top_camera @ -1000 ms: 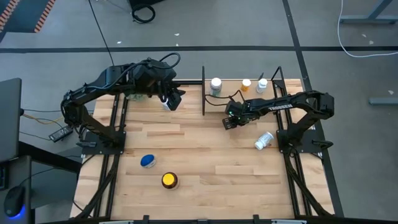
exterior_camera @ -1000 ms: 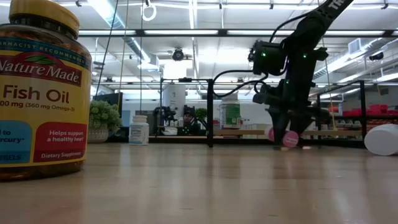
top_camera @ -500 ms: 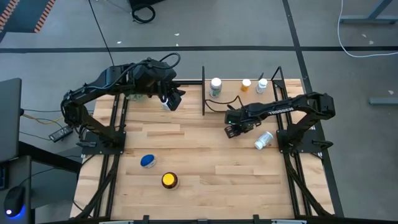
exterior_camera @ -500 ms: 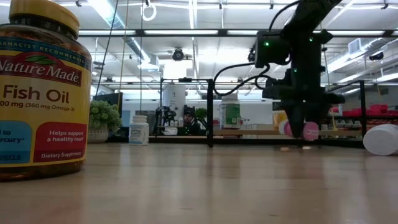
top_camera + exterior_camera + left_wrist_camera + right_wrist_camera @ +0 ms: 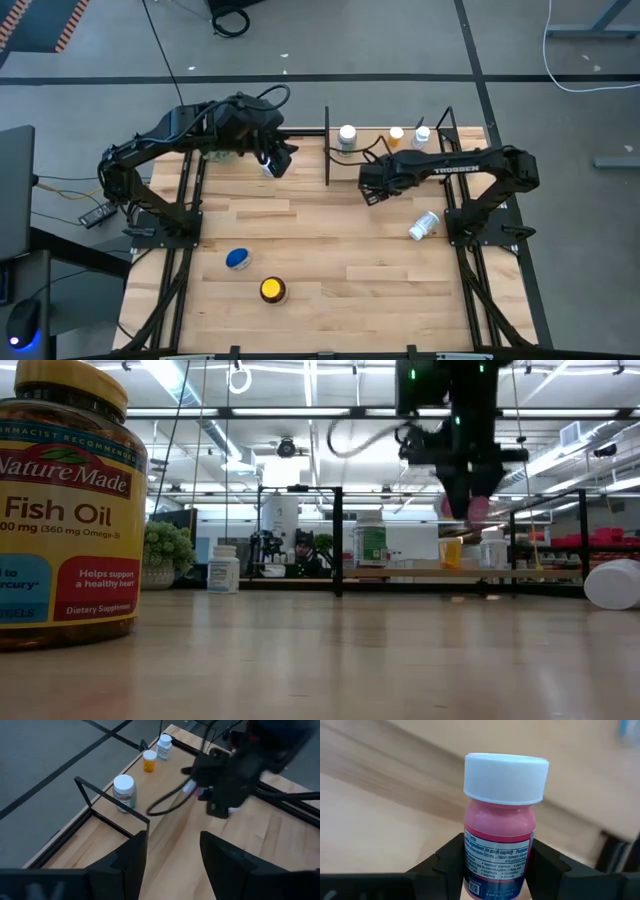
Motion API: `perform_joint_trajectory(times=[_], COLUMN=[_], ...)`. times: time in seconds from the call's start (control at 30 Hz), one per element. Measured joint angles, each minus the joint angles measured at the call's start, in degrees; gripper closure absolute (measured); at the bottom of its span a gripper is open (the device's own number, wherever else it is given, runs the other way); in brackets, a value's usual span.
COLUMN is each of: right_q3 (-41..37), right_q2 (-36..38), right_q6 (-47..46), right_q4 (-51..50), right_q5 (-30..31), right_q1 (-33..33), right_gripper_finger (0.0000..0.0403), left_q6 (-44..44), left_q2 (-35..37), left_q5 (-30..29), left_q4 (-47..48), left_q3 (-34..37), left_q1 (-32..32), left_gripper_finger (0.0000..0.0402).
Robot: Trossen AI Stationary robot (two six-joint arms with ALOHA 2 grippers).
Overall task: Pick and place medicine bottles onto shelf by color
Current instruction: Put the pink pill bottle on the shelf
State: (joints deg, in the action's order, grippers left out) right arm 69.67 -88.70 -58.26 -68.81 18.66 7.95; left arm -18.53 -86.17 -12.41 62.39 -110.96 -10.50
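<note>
My right gripper is shut on a pink bottle with a white cap, held high above the table in the low view, in front of the shelf. On the shelf board stand a green-labelled bottle, an orange one and a white one. My left gripper is open and empty at the far left, beside a white bottle that stands on its base. My right gripper pinches the pink bottle's labelled body between its two fingers, below the cap. The fingers lie across the bottle, on opposite sides. The white cap stands free beyond the fingers. The bottle is lifted clear of the table.
A white bottle lies on its side near the right edge. A blue-lidded bottle and an amber fish-oil bottle with a yellow lid stand near the front left. A green plant ball sits at the far left.
My right gripper has risen from just above the tabletop to above the height of the shelf board, carrying the pink bottle clear of the table. It swung a little toward the table's near edge and then back toward the shelf.
</note>
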Motion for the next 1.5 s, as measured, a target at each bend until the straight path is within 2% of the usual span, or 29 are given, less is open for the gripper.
perform_joint_trajectory(times=[0.2, 0.33, 0.4, 0.47, 0.6, 0.73, 0.93, 1.1, 1.27, 1.5], right_q3=[10.08, 13.55, 13.39, 12.81, 12.56, 12.50, 12.48, 12.43, 12.43, 12.43], right_q2=[3.89, 9.77, 13.42, 16.85, 20.88, 20.78, 17.72, 16.45, 16.21, 16.17], right_q6=[1.92, 5.90, 9.20, 13.03, 20.06, 24.71, 25.31, 26.18, 28.21, 31.75], right_q4=[-5.25, -2.02, 2.66, 8.21, 13.21, 12.57, 12.80, 14.60, 17.55, 21.59], right_q5=[8.46, 15.97, 19.14, 20.59, 18.11, 13.43, 12.34, 12.56, 12.65, 12.80], right_q1=[-4.85, -10.72, -13.87, -16.34, -18.71, -19.80, -20.87, -21.78, -22.04, -21.47], right_gripper_finger=[0.0230, 0.0230, 0.0230, 0.0230, 0.0230, 0.0230, 0.0230, 0.0230, 0.0230, 0.0231], left_q6=[2.94, 4.42, 6.61, 8.56, 12.78, 17.02, 25.40, 21.64, 20.02, 18.50], left_q2=[0.00, 0.00, -0.10, -0.58, -3.09, -6.95, -12.03, -15.28, -16.22, -17.45], left_q5=[-0.03, 0.12, 3.52, 10.71, 24.81, 33.16, 34.29, 36.45, 34.76, 35.66], left_q4=[0.00, -0.46, -2.63, -6.85, -17.36, -27.04, -32.53, -32.23, -32.06, -31.79], left_q3=[0.01, 0.01, 0.00, 0.01, -0.02, -0.02, 0.01, 0.03, -0.02, 0.01], left_q1=[-2.87, -6.69, -8.67, -10.29, -10.62, -8.01, -2.12, -1.45, -1.55, -1.02], left_gripper_finger=[0.0212, 0.0212, 0.0212, 0.0212, 0.0212, 0.0212, 0.0209, 0.0191, 0.0161, 0.0123])
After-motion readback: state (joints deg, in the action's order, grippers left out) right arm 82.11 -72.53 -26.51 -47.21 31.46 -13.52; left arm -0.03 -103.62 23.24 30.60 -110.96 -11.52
